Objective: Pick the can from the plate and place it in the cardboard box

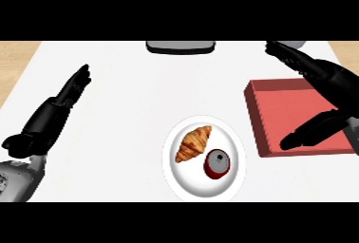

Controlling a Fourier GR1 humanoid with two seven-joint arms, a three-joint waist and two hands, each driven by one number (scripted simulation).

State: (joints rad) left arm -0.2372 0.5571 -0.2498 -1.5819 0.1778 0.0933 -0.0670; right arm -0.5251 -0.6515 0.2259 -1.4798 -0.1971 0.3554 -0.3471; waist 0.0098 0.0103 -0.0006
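Red can (216, 164) stands on the white plate (184, 182), lower centre, beside a croissant (193, 143); untouched. Right hand (319, 76) hangs spread over the red box (280, 102) at right, holding nothing; left hand (60, 107) rests, fingers straight, at left. Reach phase: next, the right hand must drop left onto the can.

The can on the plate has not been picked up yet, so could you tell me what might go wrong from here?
1. The croissant lies right beside the can on the plate, so a reaching hand might knock or drag it.
2. The right hand is open above the red box, apart from the can; crossing over, it could catch the box wall.
3. The can stands upright and may tip if it is touched off-centre.
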